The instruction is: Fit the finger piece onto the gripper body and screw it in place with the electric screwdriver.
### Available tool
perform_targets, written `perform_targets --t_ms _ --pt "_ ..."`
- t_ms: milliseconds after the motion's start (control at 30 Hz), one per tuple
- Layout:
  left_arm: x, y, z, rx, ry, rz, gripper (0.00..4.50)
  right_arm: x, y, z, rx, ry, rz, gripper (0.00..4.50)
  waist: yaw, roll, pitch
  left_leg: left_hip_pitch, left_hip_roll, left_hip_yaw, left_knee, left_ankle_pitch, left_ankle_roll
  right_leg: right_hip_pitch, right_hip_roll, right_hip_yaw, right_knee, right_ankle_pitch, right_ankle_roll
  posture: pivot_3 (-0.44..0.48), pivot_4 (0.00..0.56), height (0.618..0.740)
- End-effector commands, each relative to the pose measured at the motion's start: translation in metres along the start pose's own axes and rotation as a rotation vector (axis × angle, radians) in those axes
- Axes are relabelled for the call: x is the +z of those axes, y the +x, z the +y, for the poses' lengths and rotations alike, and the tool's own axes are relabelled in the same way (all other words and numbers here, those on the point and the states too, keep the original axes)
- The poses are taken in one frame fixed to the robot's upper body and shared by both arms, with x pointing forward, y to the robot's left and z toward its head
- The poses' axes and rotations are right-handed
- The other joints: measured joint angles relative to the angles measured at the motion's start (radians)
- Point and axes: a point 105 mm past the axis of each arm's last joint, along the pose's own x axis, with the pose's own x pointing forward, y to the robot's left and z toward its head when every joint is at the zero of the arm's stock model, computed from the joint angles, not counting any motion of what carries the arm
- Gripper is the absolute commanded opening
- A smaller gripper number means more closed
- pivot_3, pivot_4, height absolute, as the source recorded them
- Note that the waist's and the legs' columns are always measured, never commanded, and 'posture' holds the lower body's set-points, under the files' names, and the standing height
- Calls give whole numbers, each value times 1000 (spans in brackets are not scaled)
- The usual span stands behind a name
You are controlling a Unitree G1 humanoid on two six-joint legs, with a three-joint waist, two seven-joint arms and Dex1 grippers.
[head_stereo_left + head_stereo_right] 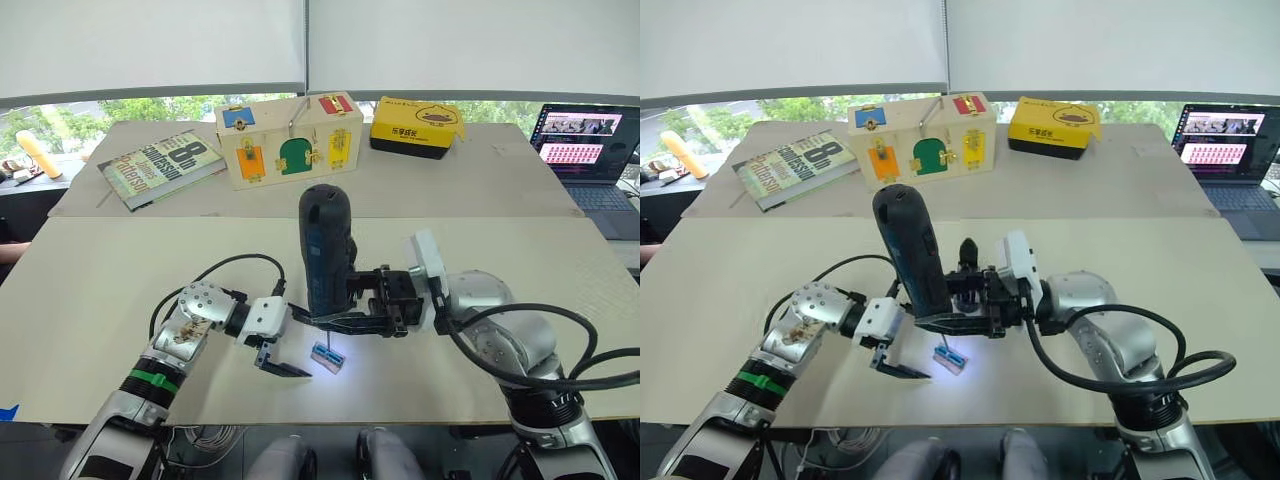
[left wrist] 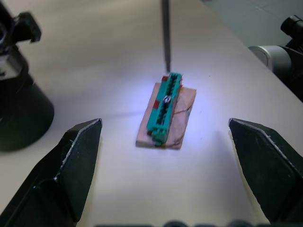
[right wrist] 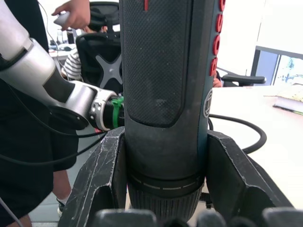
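- Broadly, the table (image 1: 120,300) is a wide pale board. Along its far part lie a book (image 1: 160,166), a wooden latch box (image 1: 288,140) with coloured doors, and a yellow case (image 1: 416,126); an open laptop (image 1: 590,160) sits at the far right.
- Next in size, the electric screwdriver (image 1: 325,250) stands nearly upright over the near middle of the table, tip down. In the right wrist view its dark textured barrel (image 3: 163,71) carries red letters along one edge.
- The right gripper (image 1: 345,318) has its two black fingers clamped against opposite sides of the screwdriver's lower barrel.
- The left gripper (image 1: 278,366) hangs just left of the screwdriver, fingers pointing mostly forward at a low angle over the table, jaws spread wide with nothing between them. Its fingers (image 2: 71,165) stand either side of the lit spot without touching anything.
- A small green block (image 2: 164,108) lies on a thin tan wooden plate (image 2: 182,125) on the table, in a pool of white light. A small screw head (image 2: 166,99) shows near its middle.
- The screwdriver's thin metal bit (image 2: 166,33) comes down to a point just above the far end of the green block; whether it touches cannot be told.
- A person's hand (image 3: 73,13) holding a small object shows far behind the robot's left arm in the right wrist view.
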Motion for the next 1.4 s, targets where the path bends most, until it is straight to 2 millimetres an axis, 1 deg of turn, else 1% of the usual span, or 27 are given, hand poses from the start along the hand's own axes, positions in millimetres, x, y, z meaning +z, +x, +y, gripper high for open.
perform_targets --t_ms 33,233,500,967,1400 --pt "8 4 2 6 22 -16 4500 10 2 4 19 -70 -34 1892 0 0 0 0 0 0 0 0 0 0 0 0 0 0 0 0 150 740" --pt "13 8 4 1 18 -20 4500 6 1 3 7 -68 -25 1892 3 0 0 0 0 0 0 0 0 0 0 0 0 0 0 0 150 740" --pt "15 9 2 -10 8 -21 4500 8 3 -1 -4 -69 -26 1892 4 0 0 0 0 0 0 0 0 0 0 0 0 0 0 0 150 740" --pt "10 9 1 -10 5 -18 4500 5 3 -3 -13 -65 -17 1892 5 0 0 0 0 0 0 0 0 0 0 0 0 0 0 0 150 740" --pt "9 10 0 -5 5 -23 4500 4 4 -2 -14 -58 -17 1892 5 0 0 0 0 0 0 0 0 0 0 0 0 0 0 0 150 740"
